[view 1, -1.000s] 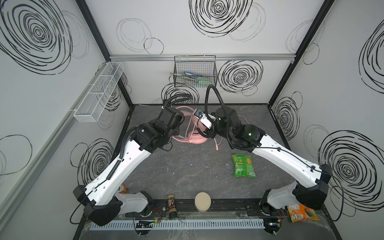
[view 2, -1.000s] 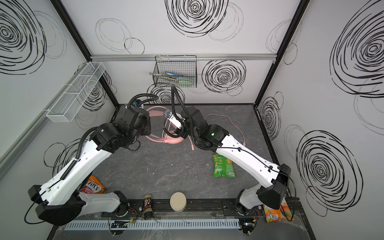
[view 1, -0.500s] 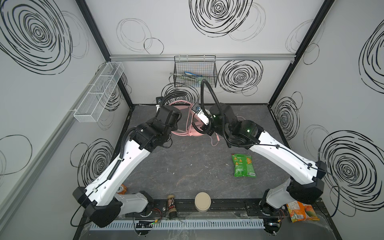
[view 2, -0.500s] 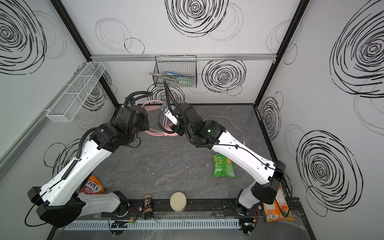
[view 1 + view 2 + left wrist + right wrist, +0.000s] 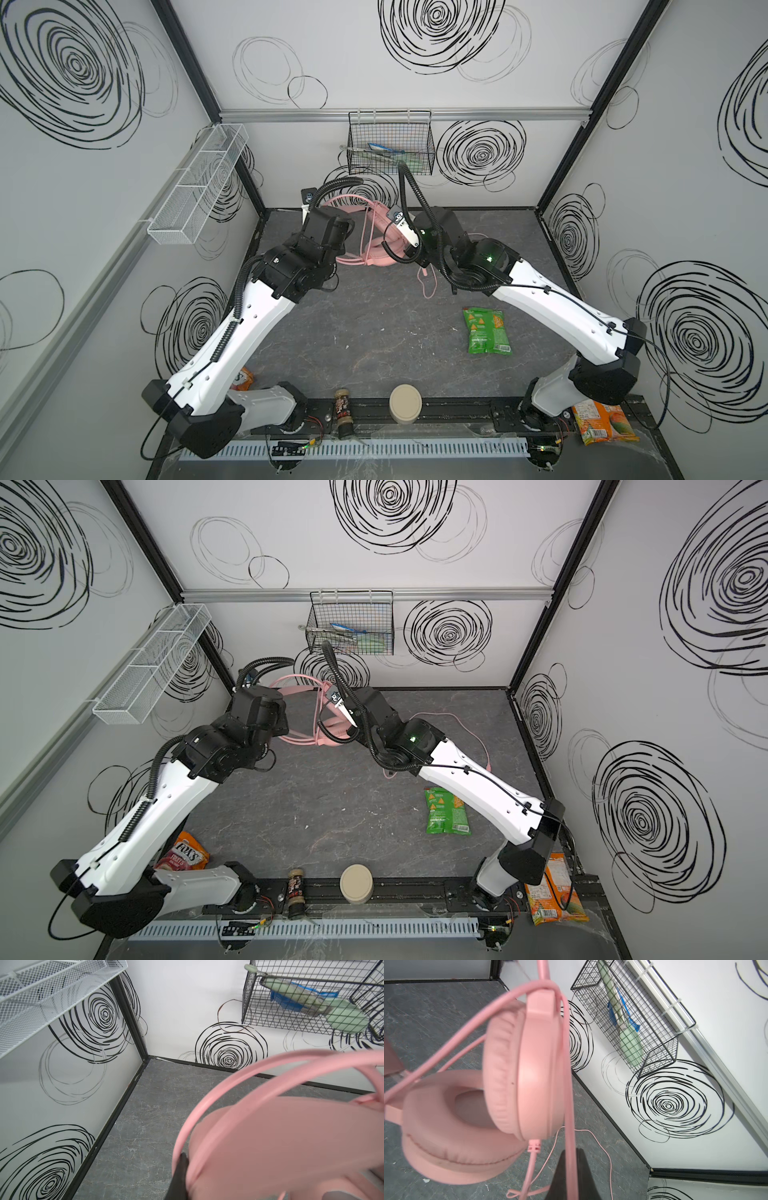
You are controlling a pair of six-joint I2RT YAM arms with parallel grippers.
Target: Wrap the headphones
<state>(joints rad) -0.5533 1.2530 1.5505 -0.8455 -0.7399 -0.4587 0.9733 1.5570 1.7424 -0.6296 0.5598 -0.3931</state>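
The pale pink headphones (image 5: pixel 376 254) (image 5: pixel 332 730) hang tilted near the back of the table, headband (image 5: pixel 353 203) uppermost, held between both arms. In the left wrist view my left gripper (image 5: pixel 187 1178) is shut on the thin headband (image 5: pixel 207 1103); only one black finger (image 5: pixel 180 1176) shows. In the right wrist view both earcups (image 5: pixel 525 1068) are close. The cable (image 5: pixel 569 1088) runs over the top of one earcup and down between the fingers of my right gripper (image 5: pixel 570 1169), which is shut on it. Loose cable lies on the table (image 5: pixel 428 284) (image 5: pixel 469 729).
A green snack bag (image 5: pixel 486 331) lies right of centre. A black wire basket (image 5: pixel 390 143) hangs on the back wall just above the arms. A white mesh shelf (image 5: pixel 199 183) is on the left wall. A beige lid (image 5: pixel 405 403), a small bottle (image 5: pixel 343 411) and orange packets (image 5: pixel 602 422) line the front edge.
Both arms have moved toward the back wall and lifted the headphones higher. The right gripper has moved slightly back with the cable, drawing in the loose loop on the table.
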